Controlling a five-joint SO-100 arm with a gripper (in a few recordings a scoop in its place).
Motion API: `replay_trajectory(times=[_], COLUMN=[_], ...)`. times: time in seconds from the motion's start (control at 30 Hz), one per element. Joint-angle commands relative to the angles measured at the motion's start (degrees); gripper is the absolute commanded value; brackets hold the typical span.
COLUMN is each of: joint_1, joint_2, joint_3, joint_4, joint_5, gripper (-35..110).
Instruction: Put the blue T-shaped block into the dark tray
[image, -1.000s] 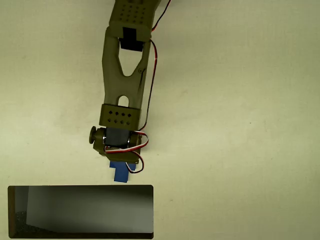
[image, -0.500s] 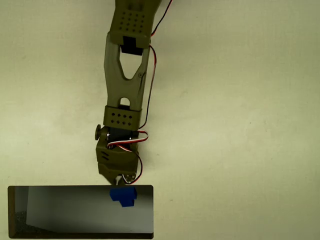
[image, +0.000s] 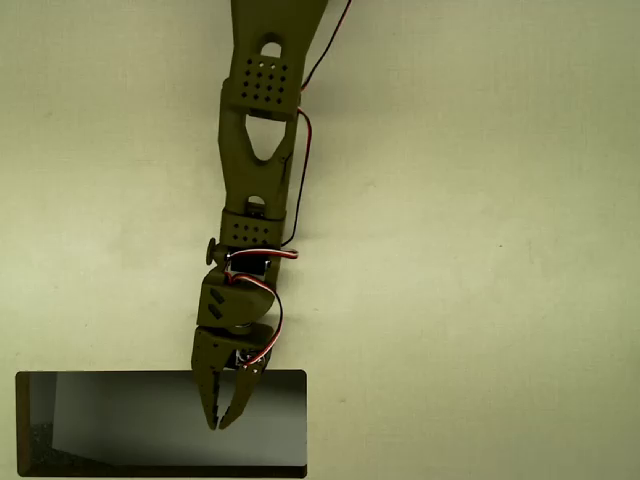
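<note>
The arm has stretched farther since a moment ago; its end effector now hangs over the dark tray, fingers slightly apart, the blue block hidden.

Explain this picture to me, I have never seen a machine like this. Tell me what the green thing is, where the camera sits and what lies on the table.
The picture comes from a camera fixed overhead, looking straight down. The olive-green thing is a small robot arm reaching from the top edge downward, with thin red and white wires along it. Its end is a two-finger gripper, the robot's "hand". It hangs over the right part of the dark tray, a shallow rectangle lying at the bottom left of the pale table. The fingers point toward each other, but from above I cannot tell whether they hold anything.
</note>
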Motion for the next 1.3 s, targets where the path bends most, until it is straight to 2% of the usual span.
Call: replay_trajectory(times=[0.0, 0.7, 0.9, 1.0, 1.27], joint_1=[0.09, -6.94, -7.47, -7.56, -7.56], joint_2=[-1.67, -16.52, -16.52, -16.52, -16.52], joint_3=[-2.64, -14.68, -11.95, -11.95, -12.04], joint_4=[-4.31, -14.77, -21.8, -21.27, -21.27], joint_5=[-2.46, -8.44, -8.53, -11.6, -11.6], gripper=[0, 0, 0, 0, 0])
